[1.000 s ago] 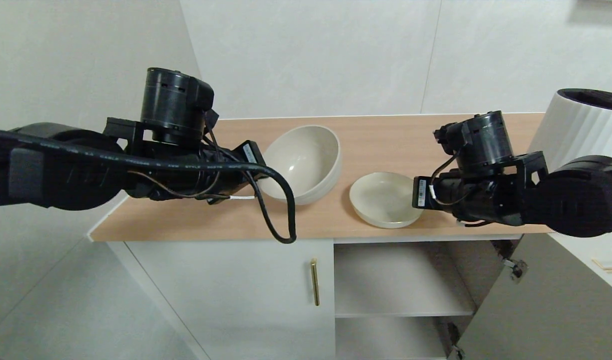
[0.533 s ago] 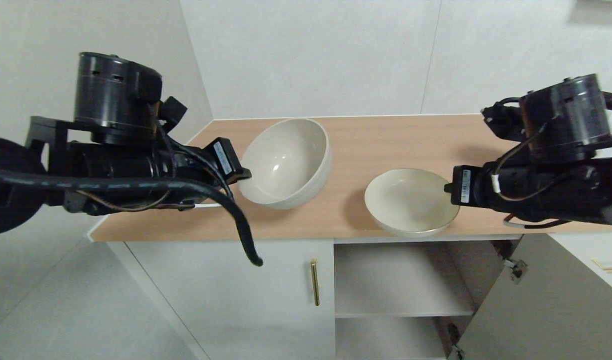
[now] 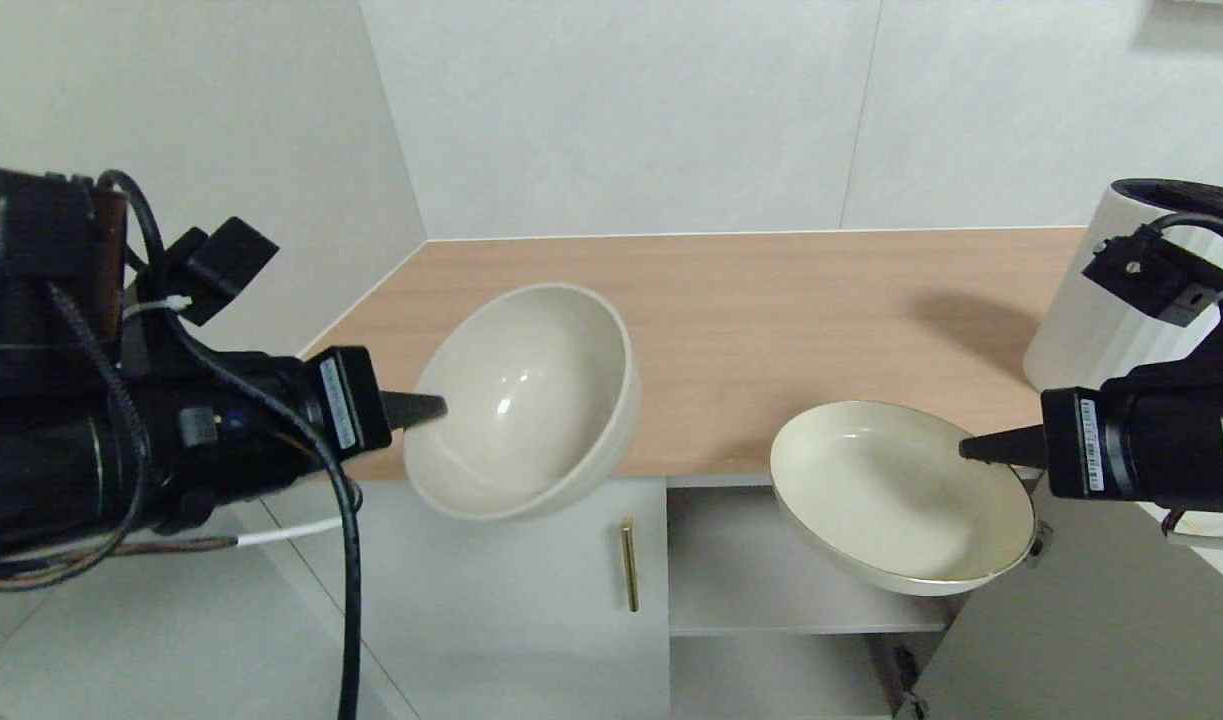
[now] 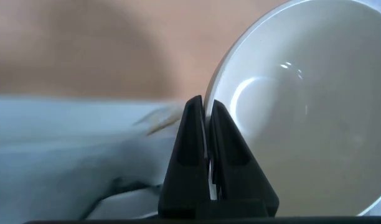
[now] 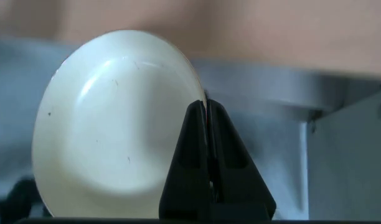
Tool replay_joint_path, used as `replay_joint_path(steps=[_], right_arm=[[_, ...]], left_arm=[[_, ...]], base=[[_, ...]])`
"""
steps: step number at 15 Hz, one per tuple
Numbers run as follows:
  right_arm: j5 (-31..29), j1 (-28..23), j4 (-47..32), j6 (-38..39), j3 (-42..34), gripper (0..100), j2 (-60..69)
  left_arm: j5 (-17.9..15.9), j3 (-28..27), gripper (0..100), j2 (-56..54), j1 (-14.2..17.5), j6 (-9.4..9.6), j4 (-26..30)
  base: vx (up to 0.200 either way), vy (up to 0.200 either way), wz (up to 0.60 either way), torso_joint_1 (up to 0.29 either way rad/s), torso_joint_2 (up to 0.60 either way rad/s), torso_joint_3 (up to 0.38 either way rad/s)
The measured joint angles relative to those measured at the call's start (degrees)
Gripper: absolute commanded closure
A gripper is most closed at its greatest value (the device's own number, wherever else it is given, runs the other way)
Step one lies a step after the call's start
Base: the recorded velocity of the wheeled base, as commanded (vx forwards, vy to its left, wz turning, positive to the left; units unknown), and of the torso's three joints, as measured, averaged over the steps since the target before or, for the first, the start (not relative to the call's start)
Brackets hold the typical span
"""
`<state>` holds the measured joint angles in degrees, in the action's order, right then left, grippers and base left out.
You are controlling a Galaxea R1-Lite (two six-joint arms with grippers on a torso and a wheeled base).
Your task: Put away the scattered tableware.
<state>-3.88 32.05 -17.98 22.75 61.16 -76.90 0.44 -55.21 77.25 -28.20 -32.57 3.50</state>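
Item 1: bowl (image 3: 526,400), rim clamped in my left tool (image 3: 426,407), held off the counter (image 3: 751,300) at 9 o'clock.
Item 2: plate (image 3: 896,495), rim clamped in my right tool (image 3: 981,447), at 4 o'clock before the open cabinet.
Status, my judgement: both picked up, shelving left.
Surroundings: shelf (image 3: 801,560) at 6 o'clock; open door (image 3: 1071,620) and white pot (image 3: 1121,290) crowd my right arm.

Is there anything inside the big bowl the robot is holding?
The deep bowl looks empty: only smooth cream glaze and light spots. The left gripper pinches its rim, covering a sliver there.
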Motion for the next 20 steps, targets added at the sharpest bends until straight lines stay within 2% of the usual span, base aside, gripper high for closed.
replay_joint_path(steps=[2,5,7,13,18,20], right_arm=[[0.2,0.0,0.0,-0.3,-2.0,100,0.4],[0.2,0.0,0.5,-1.4,-3.1,100,0.7],[0.2,0.0,0.8,-1.6,-3.6,100,0.8],[0.2,-0.1,1.3,-2.5,-4.3,100,0.9],[0.0,-0.1,7.8,-2.7,-7.3,100,0.3],[0.0,-0.2,8.0,-2.7,-7.9,100,-0.2]], left_arm=[[0.1,2.6,100,-1.7,-1.4,1.10,0.0],[0.2,3.8,100,-1.8,-2.5,1.10,-0.1],[0.2,4.1,100,-1.1,-2.6,1.02,-0.1],[0.2,4.4,100,0.6,-2.7,1.02,-0.1],[0.1,4.4,100,1.9,-2.7,1.02,-0.2],[0.1,4.3,100,2.3,-2.7,0.99,-0.2]], base=[[0.000,0.000,0.00,0.000,0.00,0.000],[0.000,0.000,0.00,0.000,0.00,0.000],[-0.200,0.000,0.00,0.002,0.00,0.000],[0.000,0.000,0.00,0.000,0.00,0.000],[0.000,0.000,0.00,0.000,0.00,0.000],[0.000,0.000,0.00,-0.105,0.26,0.151]])
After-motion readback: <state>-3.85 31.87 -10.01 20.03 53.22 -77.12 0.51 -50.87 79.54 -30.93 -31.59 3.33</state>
